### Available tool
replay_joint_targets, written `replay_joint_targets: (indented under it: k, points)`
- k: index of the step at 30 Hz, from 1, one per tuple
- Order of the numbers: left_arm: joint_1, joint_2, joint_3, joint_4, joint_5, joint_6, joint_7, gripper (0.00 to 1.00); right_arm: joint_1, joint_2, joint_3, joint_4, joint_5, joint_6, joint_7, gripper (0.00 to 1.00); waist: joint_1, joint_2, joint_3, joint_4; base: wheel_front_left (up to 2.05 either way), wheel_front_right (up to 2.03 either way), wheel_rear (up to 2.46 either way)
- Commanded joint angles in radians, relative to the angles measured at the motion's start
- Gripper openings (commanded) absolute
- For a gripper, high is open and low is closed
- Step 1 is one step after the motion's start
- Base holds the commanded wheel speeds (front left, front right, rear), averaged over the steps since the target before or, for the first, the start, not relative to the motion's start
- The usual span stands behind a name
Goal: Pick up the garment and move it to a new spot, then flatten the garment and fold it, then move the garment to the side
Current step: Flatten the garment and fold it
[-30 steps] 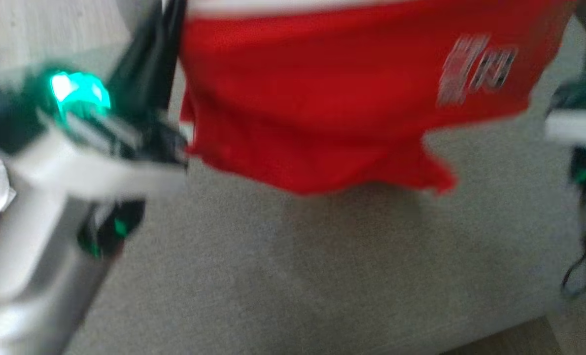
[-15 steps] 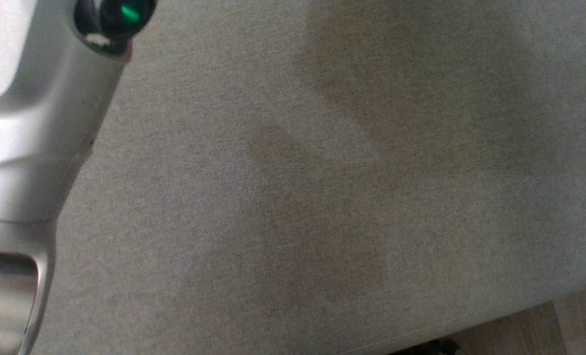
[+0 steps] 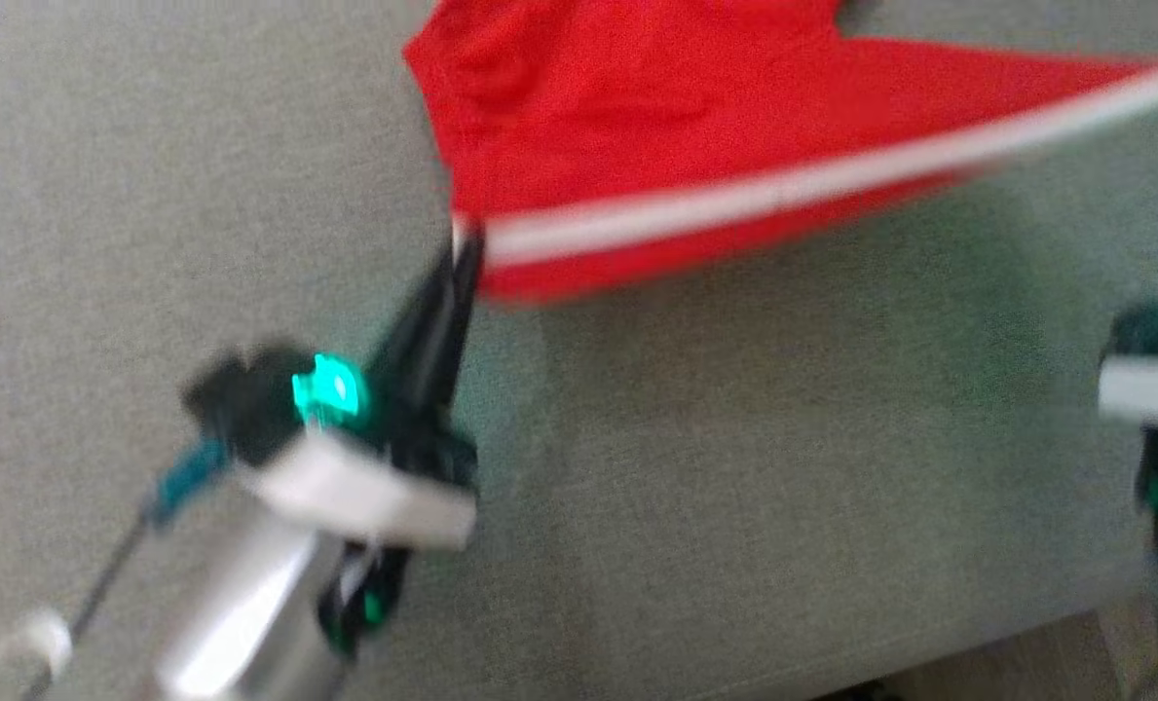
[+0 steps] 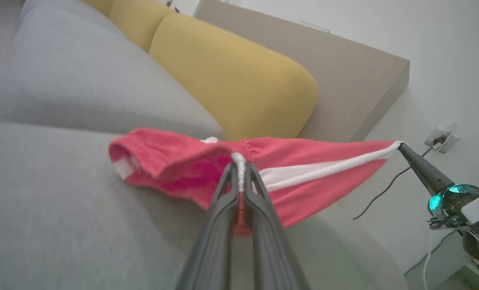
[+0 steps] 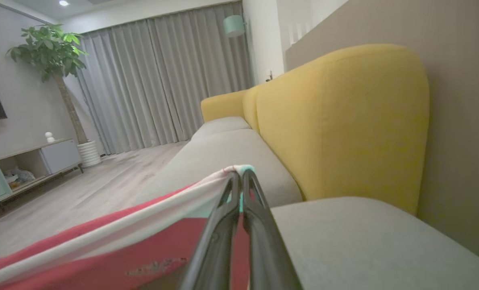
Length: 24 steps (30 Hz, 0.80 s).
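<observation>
Above seat (image 3: 734, 487), garment (image 3: 637, 127) spans left pincer (image 3: 466, 251) to right pincer (image 5: 239, 172).

garment (image 3: 637, 117): red fabric, edged with a white band.
state: stretched taut between the two grippers, unfolded.
hold: the banded edge is pinched at the tips of the left gripper (image 4: 239, 166) and the right gripper (image 5: 239, 174).
pose: the remaining cloth is hung slack beyond the fingertips.

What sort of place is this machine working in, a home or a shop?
Most likely a home living room. There is a grey sofa with yellow back cushions, floor-length grey curtains and a potted plant beside a low cabinet.
</observation>
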Motion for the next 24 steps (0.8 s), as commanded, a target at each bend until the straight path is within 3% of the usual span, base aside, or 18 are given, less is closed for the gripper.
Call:
replay_joint_targets:
  k: [1,7,11,15,19,20,24]
  points:
    - [0.042,0.010,0.062,-0.053,0.022,-0.005,-0.005,0.00,0.059,-0.005,-0.015,-0.069,0.006,0.007,-0.001,0.00,0.0002,0.0000,-0.021,-0.006,0.00,0.00,0.00]
    - [0.334,-0.016,0.133,-0.156,0.072,-0.005,-0.005,0.00,0.320,0.024,-0.043,-0.210,-0.011,0.007,-0.001,0.00,0.0002,0.0000,-0.079,-0.013,0.00,0.00,0.00]
    - [0.383,-0.033,0.141,-0.205,0.072,-0.005,-0.005,0.00,0.336,0.003,-0.041,-0.227,-0.033,0.007,0.038,0.00,0.0002,0.0000,-0.095,-0.006,0.00,0.00,0.00]
    - [0.288,-0.071,0.134,-0.171,0.066,-0.002,0.022,0.00,0.234,-0.031,-0.025,-0.161,-0.033,0.007,0.108,0.00,0.0002,0.0000,-0.070,0.030,0.00,0.00,0.00]
    - [0.143,-0.138,0.149,-0.075,0.048,0.034,0.071,0.00,0.064,-0.094,0.028,-0.016,-0.025,0.007,0.176,0.00,0.0002,0.0000,-0.028,0.063,0.00,0.00,0.00]
    - [0.071,-0.164,0.154,-0.025,0.049,0.045,0.081,0.00,-0.033,-0.130,0.078,0.057,-0.015,0.007,0.204,0.00,0.0002,0.0000,-0.003,0.075,0.00,0.00,0.00]
    - [-0.056,-0.200,0.167,0.069,0.060,0.079,0.080,0.00,-0.236,-0.179,0.189,0.204,0.023,0.007,0.236,0.00,0.0002,0.0000,0.050,0.093,0.00,0.00,0.00]
